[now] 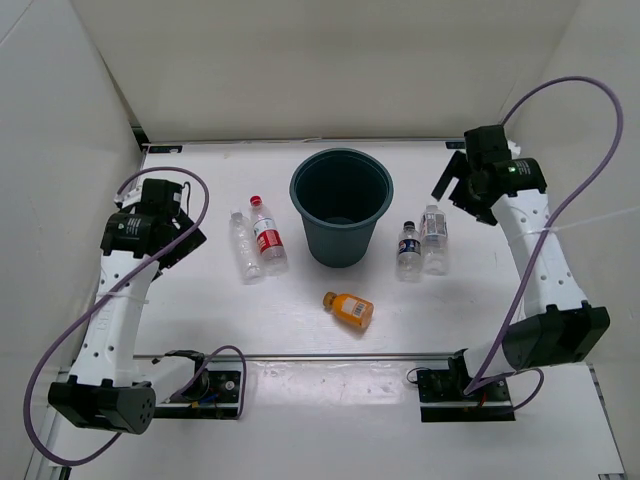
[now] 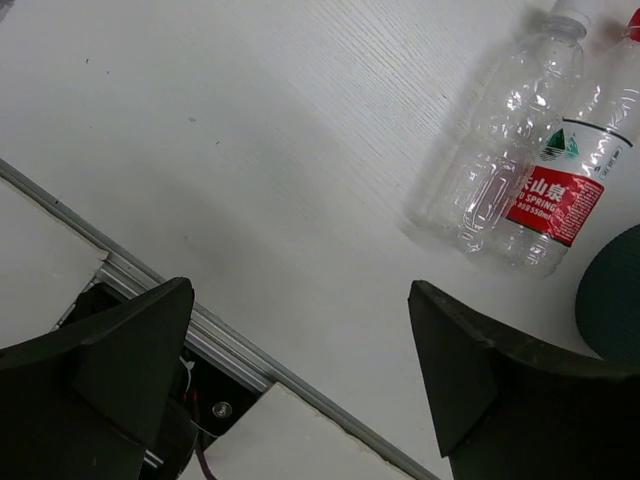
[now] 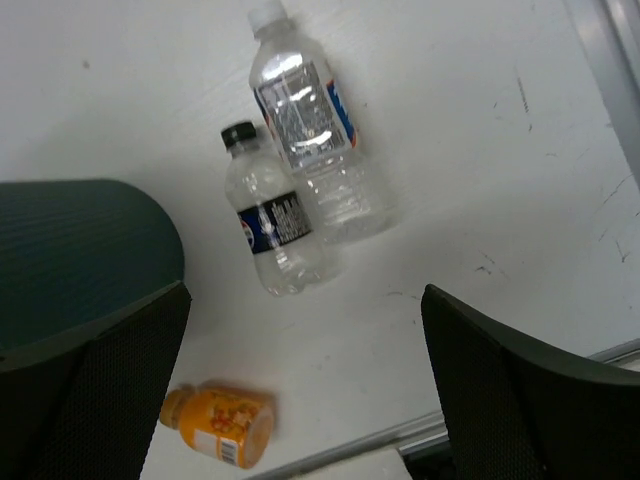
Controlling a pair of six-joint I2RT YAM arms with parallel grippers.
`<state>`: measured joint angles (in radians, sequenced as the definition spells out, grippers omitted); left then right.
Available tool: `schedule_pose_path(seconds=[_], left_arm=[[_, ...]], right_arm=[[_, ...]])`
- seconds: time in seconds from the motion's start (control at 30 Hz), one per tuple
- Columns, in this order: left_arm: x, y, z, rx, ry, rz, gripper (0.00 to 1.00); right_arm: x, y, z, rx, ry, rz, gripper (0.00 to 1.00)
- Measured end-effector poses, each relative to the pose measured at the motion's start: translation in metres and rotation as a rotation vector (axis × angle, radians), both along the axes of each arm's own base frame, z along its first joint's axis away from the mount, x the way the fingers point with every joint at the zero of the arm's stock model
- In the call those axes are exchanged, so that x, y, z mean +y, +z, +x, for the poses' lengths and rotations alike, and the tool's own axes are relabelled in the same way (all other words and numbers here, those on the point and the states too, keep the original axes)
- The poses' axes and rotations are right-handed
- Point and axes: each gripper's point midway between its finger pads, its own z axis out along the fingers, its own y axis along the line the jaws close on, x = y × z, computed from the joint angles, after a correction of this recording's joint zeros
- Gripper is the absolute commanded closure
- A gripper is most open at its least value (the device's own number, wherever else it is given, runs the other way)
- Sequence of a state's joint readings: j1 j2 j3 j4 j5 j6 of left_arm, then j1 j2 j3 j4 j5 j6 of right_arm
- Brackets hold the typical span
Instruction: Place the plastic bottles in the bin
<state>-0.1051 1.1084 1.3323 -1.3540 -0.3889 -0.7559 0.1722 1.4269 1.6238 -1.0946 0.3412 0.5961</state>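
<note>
The dark teal bin stands upright at the table's middle back. Left of it lie a plain clear bottle and a red-capped bottle with a red-white label, side by side. Right of it lie a dark-capped bottle with a blue label and a clear white-capped bottle. The squat orange bottle lies on its side in front of the bin. My left gripper is open and empty, left of the two left bottles. My right gripper is open and empty, above and behind the right pair.
An aluminium rail runs across the table's near side between the arm bases. White walls enclose the table at the back and sides. The bin's rim shows in the left wrist view and its wall in the right wrist view.
</note>
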Motion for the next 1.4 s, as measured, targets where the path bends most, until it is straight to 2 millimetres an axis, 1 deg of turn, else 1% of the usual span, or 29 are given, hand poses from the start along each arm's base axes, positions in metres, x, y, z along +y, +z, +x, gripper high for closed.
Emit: schedule_pose_path(seconds=[0.07,0.23,0.3,0.4,0.47,0.5,0.6,0.67,0.8,0.9,1.0,1.13,1.17,1.23,1.27,1.33,1.37,1.4], left_arm=[[0.003,0.000,0.000,-0.001,0.010,0.012,0.00],[0.009,-0.002,0.000,0.000,0.053,0.010,0.00],[0.007,-0.012,-0.003,0.030,0.050,-0.001,0.00],[0.001,-0.036,-0.010,0.114,0.046,-0.035,0.00],[-0.003,-0.051,-0.016,0.170,0.042,-0.063,0.00],[-0.005,-0.054,-0.017,0.181,0.041,-0.075,0.00],[-0.008,-0.057,-0.018,0.190,0.036,-0.102,0.00],[-0.010,-0.060,-0.017,0.206,0.032,-0.111,0.00],[-0.012,-0.070,-0.014,0.257,0.021,-0.121,0.00],[-0.013,-0.071,-0.011,0.258,0.017,-0.129,0.00],[-0.014,-0.072,-0.011,0.263,0.016,-0.134,0.00],[-0.015,-0.078,-0.009,0.295,0.016,-0.134,0.00],[-0.015,-0.081,-0.009,0.306,0.017,-0.133,0.00],[-0.015,-0.085,-0.007,0.326,0.017,-0.132,0.00],[-0.015,-0.087,-0.007,0.334,0.017,-0.131,0.00],[-0.015,-0.090,-0.006,0.350,0.018,-0.131,0.00],[-0.015,-0.091,-0.005,0.354,0.018,-0.130,0.00],[-0.015,-0.092,-0.005,0.359,0.019,-0.130,0.00]], right_arm=[[0.004,-0.014,-0.006,0.054,0.037,0.015,0.00],[0.003,-0.039,-0.008,0.117,0.073,0.087,0.00],[0.001,-0.050,-0.007,0.138,0.078,0.112,0.00],[-0.002,-0.068,0.001,0.187,0.066,0.141,0.00],[-0.004,-0.088,0.010,0.235,0.054,0.149,0.00],[-0.005,-0.099,0.014,0.264,0.049,0.152,0.00],[-0.005,-0.131,0.024,0.335,0.042,0.168,0.00],[-0.004,-0.146,0.027,0.368,0.041,0.175,0.00],[-0.003,-0.164,0.031,0.395,0.041,0.178,0.00],[-0.003,-0.178,0.035,0.409,0.040,0.178,0.00],[-0.004,-0.197,0.032,0.455,0.035,0.179,0.00],[-0.005,-0.214,0.027,0.498,0.027,0.179,0.00],[-0.006,-0.215,0.026,0.501,0.025,0.179,0.07],[-0.009,-0.216,0.025,0.505,0.020,0.179,0.13],[-0.011,-0.217,0.025,0.503,0.015,0.179,0.25],[-0.016,-0.218,0.024,0.505,0.007,0.182,0.35],[-0.018,-0.219,0.024,0.508,-0.002,0.185,0.46],[-0.019,-0.218,0.023,0.509,-0.003,0.187,0.51]])
